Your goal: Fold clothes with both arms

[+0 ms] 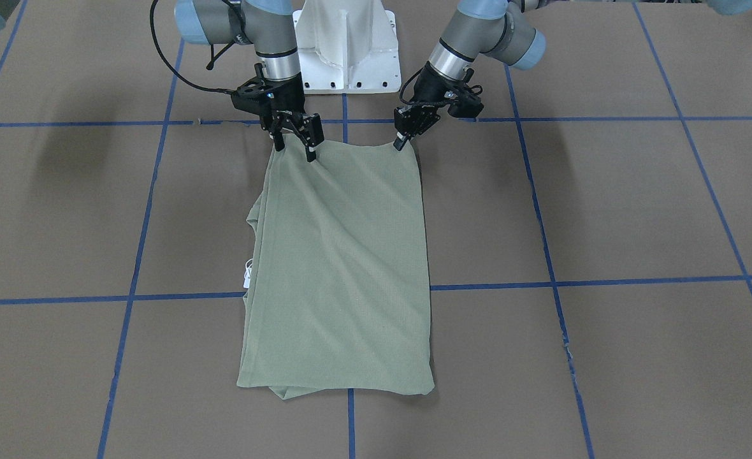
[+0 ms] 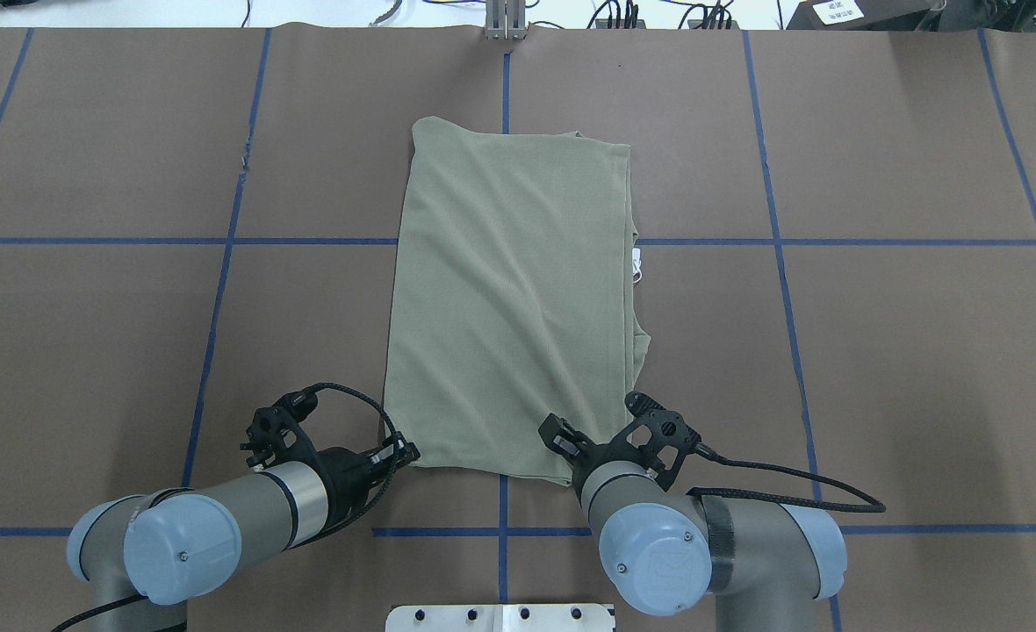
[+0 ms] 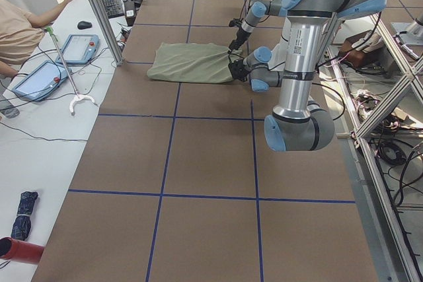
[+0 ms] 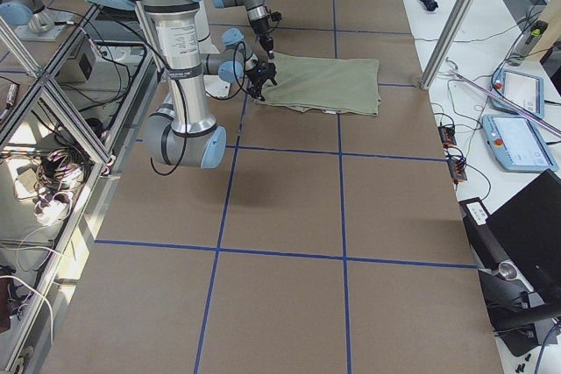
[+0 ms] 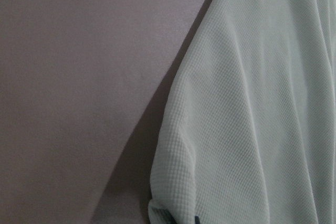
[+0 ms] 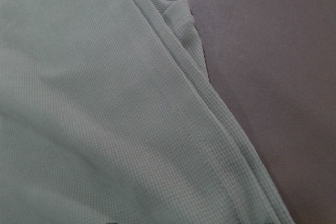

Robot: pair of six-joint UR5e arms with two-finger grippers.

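Observation:
The clothes are one sage-green ribbed shirt (image 1: pixel 344 268) (image 2: pixel 509 307), lying folded into a long rectangle on the brown table. A white hang tag (image 2: pixel 636 263) sticks out of one long edge. Both grippers are at the short edge nearest the robot base. My left gripper (image 1: pixel 400 145) (image 2: pixel 398 453) is shut on one corner, which puckers at the bottom of the left wrist view (image 5: pixel 157 203). My right gripper (image 1: pixel 295 151) (image 2: pixel 571 449) is open over the other corner, its fingertips (image 1: pixel 312 155) resting on the cloth. The right wrist view shows layered shirt edges (image 6: pixel 210 108).
The white pedestal (image 1: pixel 347 51) stands just behind the grippers. Blue tape lines (image 2: pixel 505 241) grid the table. A person (image 3: pixel 20 31) sits at a side desk with tablets (image 3: pixel 36 77) beyond the shirt's far end. A metal post (image 3: pixel 99 11) stands there too.

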